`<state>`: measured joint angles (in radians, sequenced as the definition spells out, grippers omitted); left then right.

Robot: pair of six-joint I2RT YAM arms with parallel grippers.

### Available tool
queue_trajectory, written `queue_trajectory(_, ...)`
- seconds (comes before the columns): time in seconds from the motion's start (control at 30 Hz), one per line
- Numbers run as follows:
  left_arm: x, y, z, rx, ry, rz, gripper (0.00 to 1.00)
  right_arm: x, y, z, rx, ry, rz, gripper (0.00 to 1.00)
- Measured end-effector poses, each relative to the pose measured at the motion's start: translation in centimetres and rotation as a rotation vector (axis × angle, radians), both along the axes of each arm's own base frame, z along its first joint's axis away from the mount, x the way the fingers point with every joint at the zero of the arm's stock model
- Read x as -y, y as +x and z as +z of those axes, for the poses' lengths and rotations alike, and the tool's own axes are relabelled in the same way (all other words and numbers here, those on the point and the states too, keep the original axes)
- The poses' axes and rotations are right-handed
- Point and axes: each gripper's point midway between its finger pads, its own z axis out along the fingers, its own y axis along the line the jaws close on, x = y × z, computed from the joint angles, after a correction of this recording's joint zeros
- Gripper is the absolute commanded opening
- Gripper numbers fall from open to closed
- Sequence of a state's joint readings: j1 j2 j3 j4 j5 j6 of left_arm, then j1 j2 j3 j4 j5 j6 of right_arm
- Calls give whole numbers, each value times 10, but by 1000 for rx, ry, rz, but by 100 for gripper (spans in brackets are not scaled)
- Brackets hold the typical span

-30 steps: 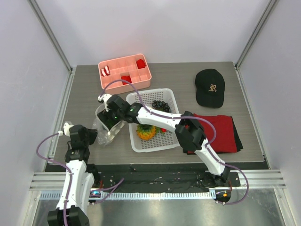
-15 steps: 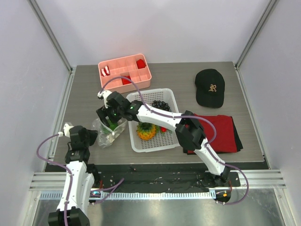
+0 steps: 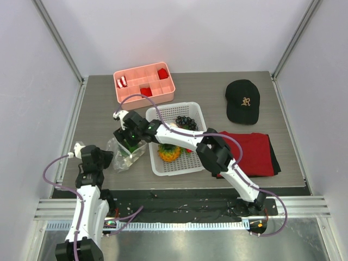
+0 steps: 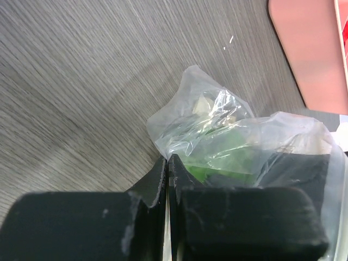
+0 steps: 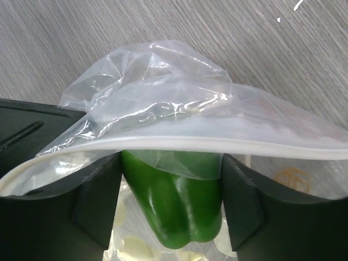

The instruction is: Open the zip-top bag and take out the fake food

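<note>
The clear zip-top bag (image 3: 120,157) lies on the table left of the white basket. My left gripper (image 3: 103,157) is shut on the bag's left edge; in its wrist view the left gripper (image 4: 167,162) pinches the plastic of the bag (image 4: 217,125). My right gripper (image 3: 128,142) reaches into the bag's open mouth. In the right wrist view the right gripper (image 5: 171,163) stands with both fingers pressed against a green fake pepper (image 5: 174,212), under the rim of the bag (image 5: 163,103). Whitish pieces (image 5: 136,250) lie below the pepper. A yellow pineapple (image 3: 169,153) and dark grapes (image 3: 185,120) sit in the basket.
The white perforated basket (image 3: 179,171) stands mid-table, right of the bag. A pink compartment tray (image 3: 144,81) with red pieces is at the back. A black cap (image 3: 242,101) and a red cloth (image 3: 255,153) lie to the right.
My right gripper has moved toward the near edge and down into the bag's mouth, around the green pepper. The left gripper has kept its hold on the bag.
</note>
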<state>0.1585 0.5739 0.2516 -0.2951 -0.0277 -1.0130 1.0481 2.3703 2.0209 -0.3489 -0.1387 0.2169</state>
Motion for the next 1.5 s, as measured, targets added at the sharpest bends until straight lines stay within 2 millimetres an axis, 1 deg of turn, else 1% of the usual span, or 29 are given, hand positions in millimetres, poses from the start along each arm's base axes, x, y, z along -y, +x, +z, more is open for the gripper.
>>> queue_trajectory(0.07, 0, 0, -1, -2, 0, 0, 0, -1, 0, 0, -1, 3, 0, 52)
queue_trajectory(0.1, 0, -1, -2, -2, -1, 0, 0, 0, 0, -1, -3, 3, 0, 42)
queue_trajectory(0.17, 0, -1, -4, -7, -1, 1, 0, 0, -1, -2, -6, 5, 0, 31)
queue_trajectory(0.2, 0, -1, -5, -12, -1, 1, 0, -1, -1, -2, -6, 7, -1, 21)
queue_trajectory(0.23, 0, -1, -6, -15, -1, 1, 0, 0, -1, -2, -5, 9, -1, 15)
queue_trajectory(0.3, -1, -1, -7, -19, 0, 4, 0, 3, -3, -1, -7, 10, -3, 5)
queue_trajectory(0.37, -1, -2, -8, -25, 1, 6, 0, 9, -7, 1, -15, 1, -7, 2)
queue_trajectory(0.43, -2, -2, -9, -30, 4, 11, 0, 16, -11, 5, -26, -7, -9, 1)
queue_trajectory(0.5, -2, -1, -10, -30, 5, 11, 0, 23, -18, 15, -35, -7, -3, 1)
queue_trajectory(0.6, -2, 1, -8, -23, 5, 8, 0, 32, -29, 35, -48, 12, 17, 1)
queue_trajectory(0.73, -1, 6, -2, -5, 3, 2, 0, 38, -48, 74, -57, 73, 65, 1)
queue_trajectory(0.83, 0, 11, 7, 19, 2, -7, 0, 40, -58, 104, -67, 134, 97, 1)
queue_trajectory(0.87, 0, 13, 12, 31, 5, -8, 0, 43, -61, 113, -73, 151, 106, 1)
queue_trajectory(0.93, -1, 14, 16, 40, 12, -7, 0, 49, -63, 123, -86, 171, 114, 1)
queue_trajectory(1.03, -6, 12, 15, 33, 34, 9, 0, 58, -60, 135, -110, 200, 116, 5)
queue_trajectory(1.13, -8, 10, 15, 27, 41, 12, 0, 62, -54, 141, -137, 227, 113, 5)
queue_trajectory(1.23, -6, 11, 19, 45, 36, 8, 0, 59, -50, 138, -187, 248, 112, 5)
queue_trajectory(1.3, -5, 10, 17, 45, 29, 4, 0, 44, -45, 125, -216, 262, 114, 4)
queue_trajectory(1.33, -4, 10, 16, 43, 27, 2, 5, 38, -44, 117, -223, 259, 113, 4)
queue_trajectory(1.37, -4, 9, 15, 39, 25, 1, 16, 31, -42, 104, -237, 249, 111, 3)
queue_trajectory(1.4, -3, 9, 14, 34, 24, -3, 47, 25, -42, 93, -248, 241, 110, 3)
queue_trajectory(1.43, -3, 8, 13, 28, 25, -5, 60, 18, -41, 73, -266, 223, 105, 3)
queue_trajectory(1.47, -3, 6, 11, 18, 30, -6, 83, 16, -41, 59, -280, 205, 100, 4)
queue_trajectory(1.5, -3, 3, 9, 5, 27, -2, 90, 16, -40, 42, -298, 180, 87, 4)
